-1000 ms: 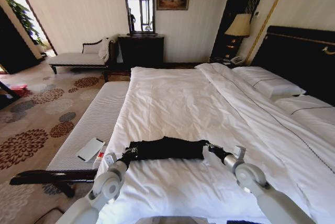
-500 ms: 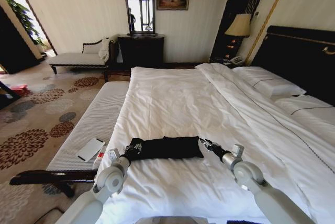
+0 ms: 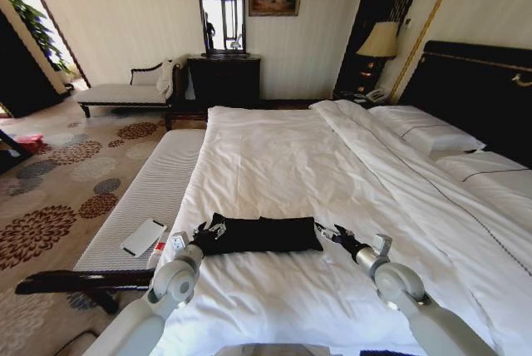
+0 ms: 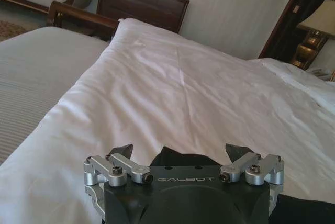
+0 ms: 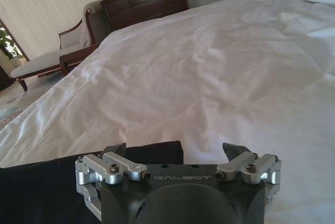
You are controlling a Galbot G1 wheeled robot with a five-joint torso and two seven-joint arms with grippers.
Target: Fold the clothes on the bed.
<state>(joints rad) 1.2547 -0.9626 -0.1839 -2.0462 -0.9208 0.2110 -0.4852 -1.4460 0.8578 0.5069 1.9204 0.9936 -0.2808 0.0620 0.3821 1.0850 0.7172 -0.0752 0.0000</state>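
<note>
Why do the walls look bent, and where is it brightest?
Head view: a wide lens bows the walls and bed edges; window glare whitens the upper left corner. Left wrist view: the lit lamp glows; the T-shirt stays dark.

We note: T-shirt [image 3: 259, 234] plain black; duvet [image 3: 274, 165] white; headboard [image 3: 478, 90] dark; carpet [image 3: 58, 198] beige with brown floral medallions.

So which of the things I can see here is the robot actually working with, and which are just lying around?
Part of the job:
- black soft-fabric T-shirt, folded into a strip
- large white-sheeted bed under it
- left gripper and right gripper, both open, one at each end of the shirt

Just lying about:
- white flat card on the padded striped bench
- pale lamp
- dark wooden dresser
</note>
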